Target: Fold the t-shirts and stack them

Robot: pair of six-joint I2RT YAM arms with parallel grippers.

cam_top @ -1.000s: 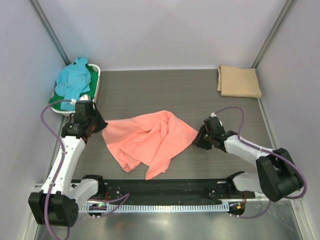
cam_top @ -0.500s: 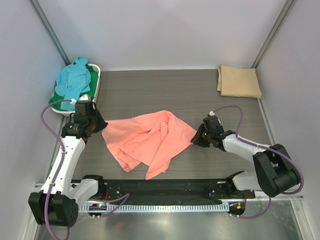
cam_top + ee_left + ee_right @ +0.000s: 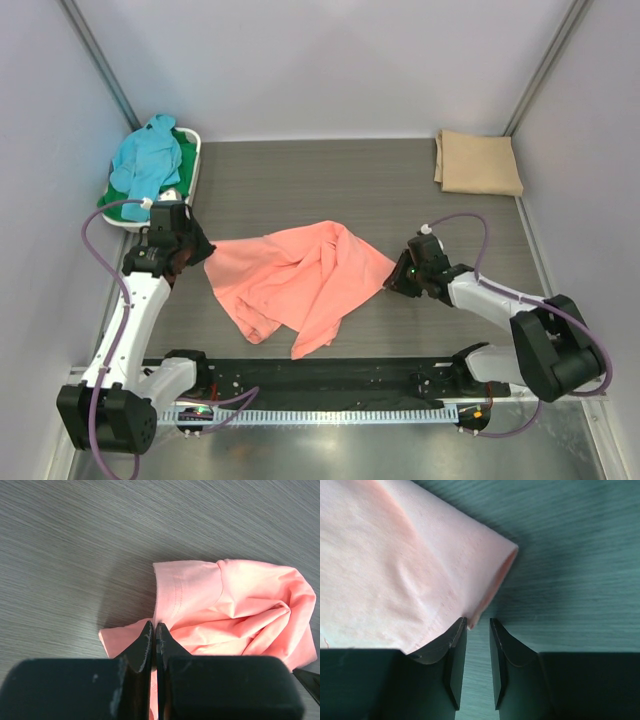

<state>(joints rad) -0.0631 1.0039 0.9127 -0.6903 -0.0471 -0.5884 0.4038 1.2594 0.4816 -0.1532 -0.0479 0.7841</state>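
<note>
The salmon-pink t-shirt (image 3: 300,280) lies crumpled on the grey table in the middle. My left gripper (image 3: 205,252) is at its left edge. In the left wrist view the gripper (image 3: 154,626) is shut with pink cloth (image 3: 240,605) pinched between the fingers. My right gripper (image 3: 392,282) is low at the shirt's right edge. In the right wrist view it (image 3: 477,622) is open a little, and the hem corner of the shirt (image 3: 395,570) touches the left finger, with bare table in the gap. The tan t-shirt (image 3: 478,162) lies folded at the back right.
A white basket (image 3: 197,150) at the back left holds the light blue t-shirt (image 3: 148,160) over the green one (image 3: 187,160). Grey walls close in the table on three sides. A black rail (image 3: 320,375) runs along the near edge between the arm bases.
My right gripper has edged slightly left towards the shirt's right edge. The left arm and the shirt have not visibly moved.
</note>
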